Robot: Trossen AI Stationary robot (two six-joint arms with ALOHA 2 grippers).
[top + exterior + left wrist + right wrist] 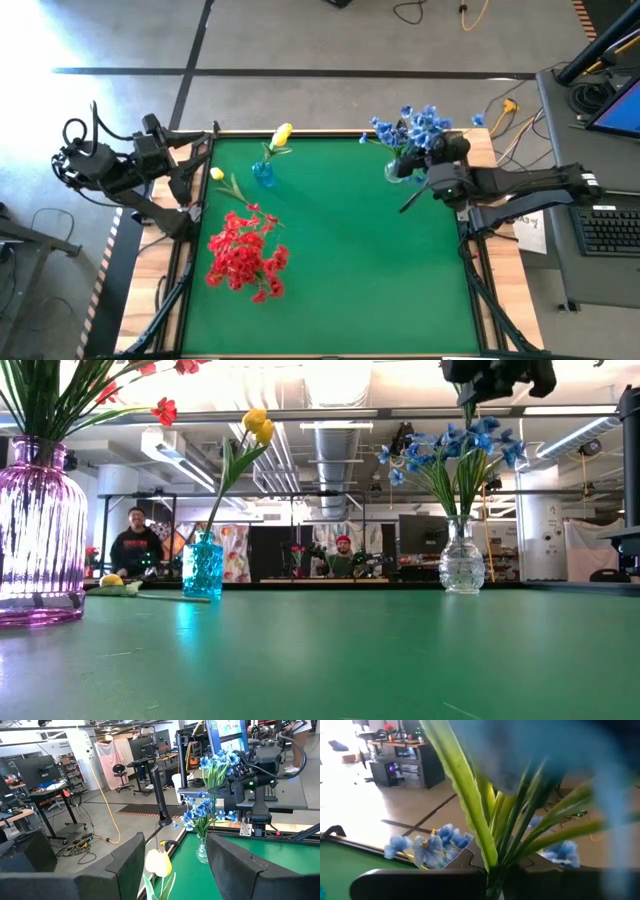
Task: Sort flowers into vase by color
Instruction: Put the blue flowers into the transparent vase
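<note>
A clear vase [461, 565] at the table's far right holds blue flowers [405, 130]. My right gripper [432, 165] is above it, shut on one more blue flower [220, 761]. A small blue vase [262, 175] at the far left holds a yellow flower [256, 422]. A second yellow flower [225, 180] lies flat on the green table beside it. Red flowers [245, 255] fill a purple vase [40, 540] at the near left. My left gripper [175, 850] is raised over the table's far left edge, open, with nothing between its fingers. My right gripper pinches the blue flower's green stem and leaves [492, 867] between its two fingers, coming in roughly level from the table's right. The blossoms stand up above the fingers. The flower is lifted over the clear vase. I cannot tell whether its lower end is in the vase.
The green table [350, 280] shows bare cloth across its middle and near right. People sit at desks in the room beyond the far edge [135, 545]. A keyboard and a laptop lie on a bench to the right [610, 225].
</note>
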